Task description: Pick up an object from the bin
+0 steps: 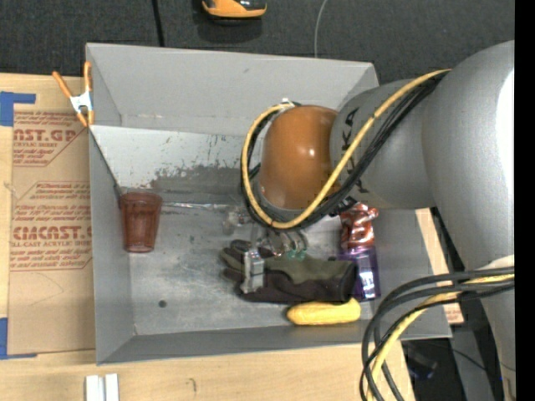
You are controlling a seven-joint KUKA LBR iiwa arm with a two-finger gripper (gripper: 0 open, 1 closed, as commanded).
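While the scuffed grey bin (pixel 180 295) sits on pale wood, my gripper (pixel 259 261) hangs over the dark glove (pixel 311 281), a yellow banana (pixel 324 312) just beside that glove; its opening I can't tell.

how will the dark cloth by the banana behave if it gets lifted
Probably floppy: the dark cloth lies crumpled and flat, so it would likely droop from one pinch. Likely light, and unlikely to roll. The banana right beside it may get nudged.
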